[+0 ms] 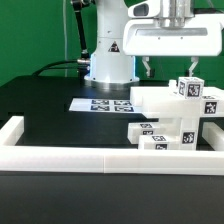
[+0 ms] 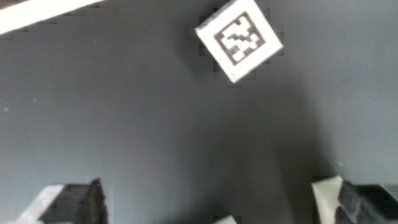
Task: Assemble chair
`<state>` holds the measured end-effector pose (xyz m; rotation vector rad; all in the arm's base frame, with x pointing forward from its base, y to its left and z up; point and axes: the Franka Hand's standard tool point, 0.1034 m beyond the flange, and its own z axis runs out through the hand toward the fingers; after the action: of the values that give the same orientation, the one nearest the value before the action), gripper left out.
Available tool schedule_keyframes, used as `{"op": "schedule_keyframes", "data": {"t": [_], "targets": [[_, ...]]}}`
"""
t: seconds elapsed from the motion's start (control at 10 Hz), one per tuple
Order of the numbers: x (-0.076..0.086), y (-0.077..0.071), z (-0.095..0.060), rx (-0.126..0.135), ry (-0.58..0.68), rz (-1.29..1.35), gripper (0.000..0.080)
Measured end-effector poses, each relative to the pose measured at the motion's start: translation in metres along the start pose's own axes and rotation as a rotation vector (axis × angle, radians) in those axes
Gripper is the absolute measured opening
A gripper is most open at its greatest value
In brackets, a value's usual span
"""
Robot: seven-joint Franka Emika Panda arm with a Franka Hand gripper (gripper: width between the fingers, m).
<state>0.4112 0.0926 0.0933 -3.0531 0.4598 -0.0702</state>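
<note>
Your jaws are hanging wide apart, gripping nothing, above the chair parts [image 1: 160, 108], which are sitting bunched on the bench [image 1: 40, 110], seemingly pressed into the border rail [image 1: 60, 152] corner so it is bracing them for assembly.

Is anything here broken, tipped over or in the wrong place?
Nothing looks broken or spilled. The white chair pieces sit in a jumbled cluster at the exterior view's right, close to the border rail, some seemingly stacked on others. They look like loose parts, not damage.
</note>
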Motion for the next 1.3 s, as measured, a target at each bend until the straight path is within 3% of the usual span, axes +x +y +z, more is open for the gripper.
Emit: {"op": "schedule_keyframes", "data": {"t": [0.5,0.7,1.1,1.3], "targets": [[-0.033,-0.019,0.042,-0.058,-0.015,-0.005,0.0649],[-0.037,-0.019,0.055,-0.073,-0.007,-0.013,0.0649],[-0.037,-0.018,0.056,-0.075,-0.007,-0.012,0.0649],[-0.041,-0.021,0.074,-0.099,0.008,-0.022,0.0649]]}}
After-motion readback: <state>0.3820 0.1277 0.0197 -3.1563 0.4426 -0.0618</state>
